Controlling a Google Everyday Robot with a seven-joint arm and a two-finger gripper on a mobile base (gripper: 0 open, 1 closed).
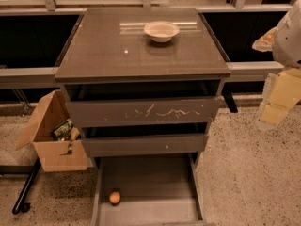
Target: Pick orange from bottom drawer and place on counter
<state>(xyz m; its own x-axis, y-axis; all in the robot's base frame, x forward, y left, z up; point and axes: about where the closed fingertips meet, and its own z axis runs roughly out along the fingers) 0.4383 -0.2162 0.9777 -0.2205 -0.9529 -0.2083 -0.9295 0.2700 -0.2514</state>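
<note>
Now, orange (pixel 114 197): on the tray floor, near the left wall.
Bottom drawer (pixel 155 180): pulled out, holding only the orange.
Tabletop (pixel 108 46): white bowl (pixel 161 31) towards the rear.
Gripper (pixel 278 100): far right, well apart; open.
Approach: likely straight down, clear of the overhanging middle drawer (pixel 146 145), centred against rolling.

Orange (pixel 114 197) in bottom drawer (pixel 155 178); bowl (pixel 161 31) on counter (pixel 108 51); jaws far right

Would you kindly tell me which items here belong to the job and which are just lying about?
Job: orange, bottom drawer, counter, gripper at the right edge.
Lying about: white bowl on the counter, cardboard box on the floor.
</note>
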